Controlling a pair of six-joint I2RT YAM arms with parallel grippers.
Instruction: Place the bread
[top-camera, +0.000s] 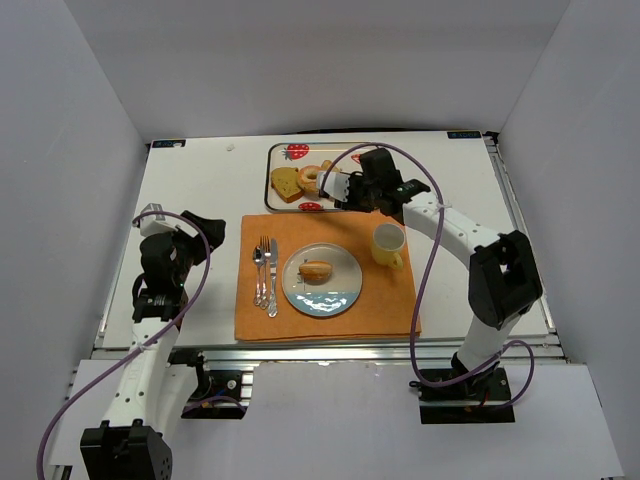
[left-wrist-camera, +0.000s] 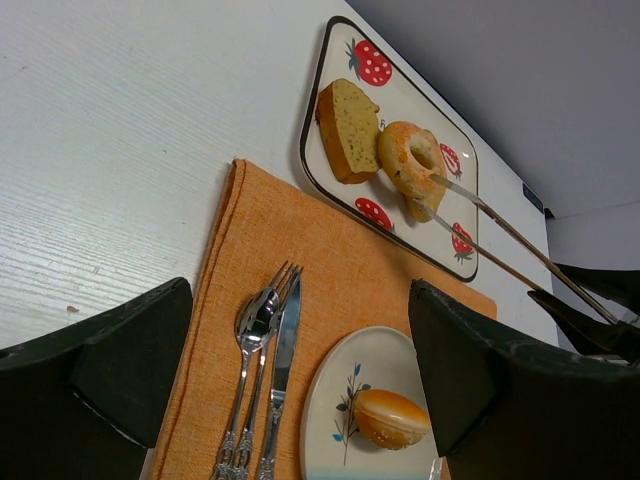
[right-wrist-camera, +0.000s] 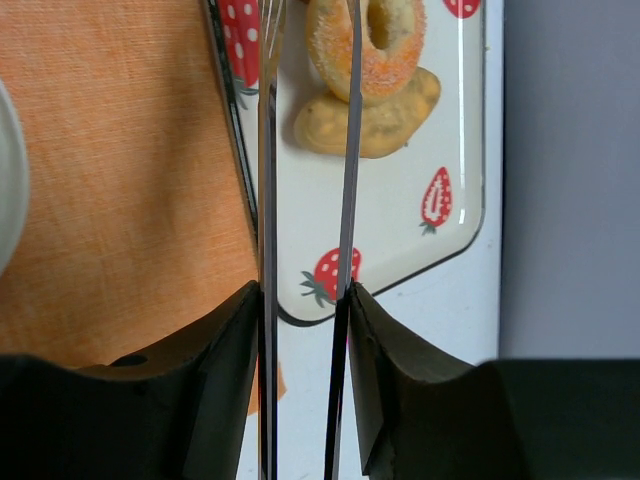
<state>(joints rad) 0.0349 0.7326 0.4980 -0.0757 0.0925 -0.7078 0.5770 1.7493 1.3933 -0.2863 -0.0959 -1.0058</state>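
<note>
White arm links (top-camera: 450, 228), black joints (top-camera: 505, 280), purple cables (top-camera: 421, 290); left hand (left-wrist-camera: 300, 300) black, wedge-fingered.

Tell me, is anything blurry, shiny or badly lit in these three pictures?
Top external view: even, soft light, only faint shadows, nothing blurred. Left wrist view: the left gripper's fingers sit close to the lens, dark and soft-edged, while the tray is sharp. Right wrist view: the tongs gleam like mirrors, and the doughnut behind them looks slightly soft.
</note>
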